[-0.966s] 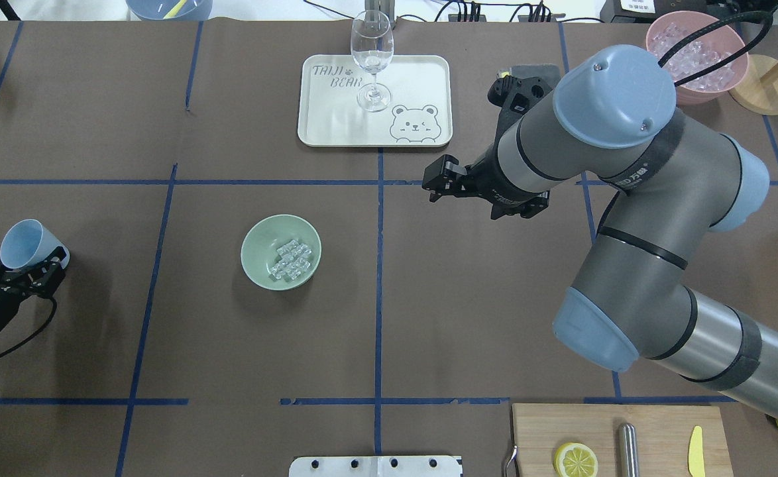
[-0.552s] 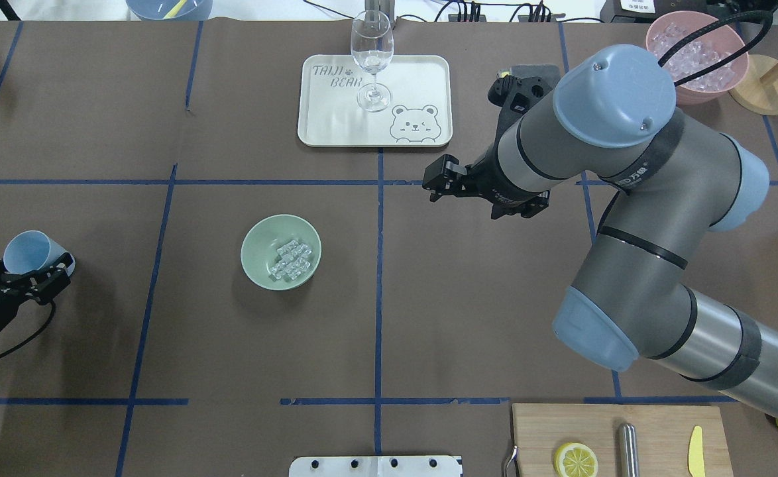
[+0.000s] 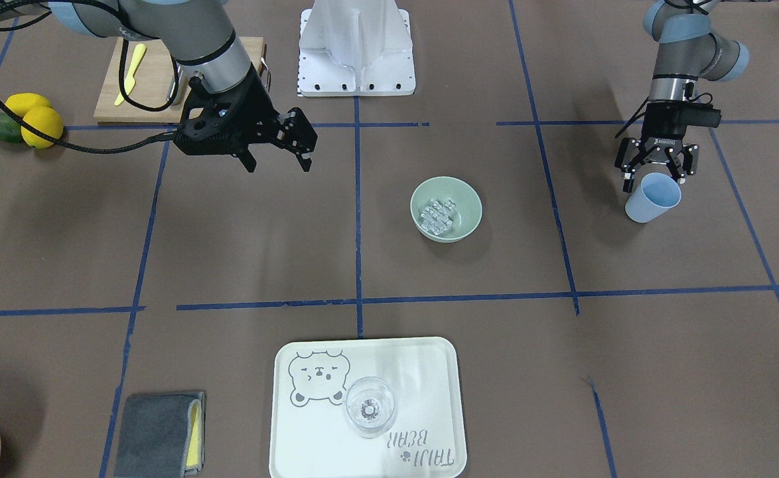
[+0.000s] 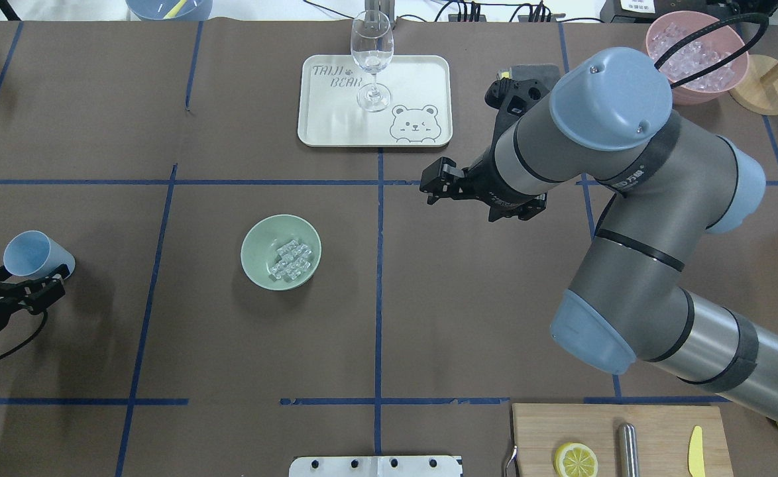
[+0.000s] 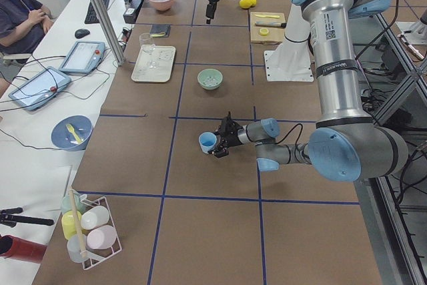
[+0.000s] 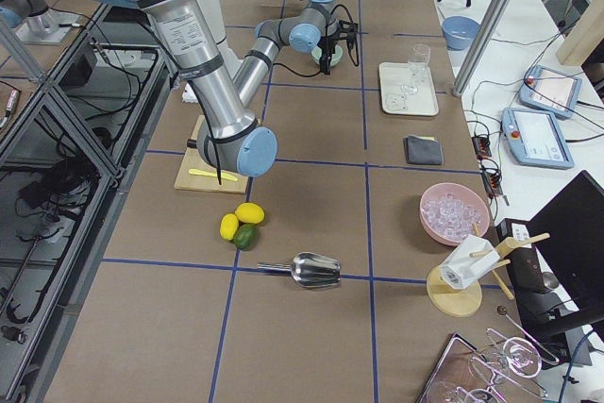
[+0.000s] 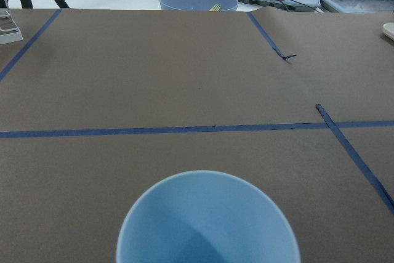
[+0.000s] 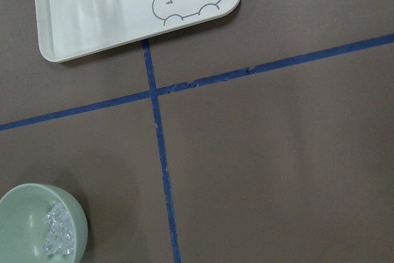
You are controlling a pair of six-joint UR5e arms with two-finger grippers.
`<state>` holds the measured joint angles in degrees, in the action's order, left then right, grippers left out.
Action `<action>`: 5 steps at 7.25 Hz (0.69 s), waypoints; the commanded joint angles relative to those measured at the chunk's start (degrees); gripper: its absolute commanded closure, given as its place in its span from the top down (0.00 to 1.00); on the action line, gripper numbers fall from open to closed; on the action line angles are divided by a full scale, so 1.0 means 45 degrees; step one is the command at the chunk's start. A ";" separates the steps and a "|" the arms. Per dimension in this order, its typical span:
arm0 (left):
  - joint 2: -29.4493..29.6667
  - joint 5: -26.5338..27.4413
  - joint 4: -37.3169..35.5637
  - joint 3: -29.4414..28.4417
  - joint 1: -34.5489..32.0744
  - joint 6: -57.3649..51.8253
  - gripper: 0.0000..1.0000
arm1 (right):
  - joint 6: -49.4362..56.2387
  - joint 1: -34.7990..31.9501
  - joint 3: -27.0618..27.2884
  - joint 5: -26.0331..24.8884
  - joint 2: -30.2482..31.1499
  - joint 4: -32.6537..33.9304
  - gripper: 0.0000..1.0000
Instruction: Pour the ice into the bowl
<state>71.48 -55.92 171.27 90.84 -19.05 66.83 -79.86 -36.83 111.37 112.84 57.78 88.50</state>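
Note:
The pale mint-green bowl (image 4: 256, 248) stands left of the table's middle with a cluster of clear ice (image 4: 289, 260) inside; both also show in the front view, the bowl (image 3: 469, 209) and the ice (image 3: 437, 216). A light blue cup (image 4: 31, 255) stands upright and empty at the table's left edge. My left gripper (image 4: 54, 281) is open, its fingertips just beside the cup's rim. The cup's rim (image 7: 206, 226) fills the bottom of the left wrist view. My right gripper (image 4: 432, 184) is open and empty, hovering right of the bowl near the tray.
A cream bear tray (image 4: 429, 73) with a wine glass (image 4: 372, 53) sits at the back middle. A pink container of ice (image 4: 697, 56) is at the back right. A cutting board (image 4: 661, 430) with a lemon slice is at the front right.
The left gripper brought the cup slightly toward the robot, then spread its fingers and began to draw back from it. The right arm shifted very slightly.

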 commanded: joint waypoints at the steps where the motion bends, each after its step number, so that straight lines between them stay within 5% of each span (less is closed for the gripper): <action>1: -0.0219 -0.0870 -0.0033 0.0240 -0.0006 -0.0007 1.00 | -0.0104 0.0350 -0.0856 -0.0074 -0.0668 0.0020 1.00; 5: -0.2247 -0.2354 -0.0033 0.2502 -0.0084 -0.0807 1.00 | -0.0397 0.1326 -0.4717 -0.0502 -0.3807 -0.0058 1.00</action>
<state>63.60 -64.04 171.16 99.30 -19.22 63.63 -81.35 -32.34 96.63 111.42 45.79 88.36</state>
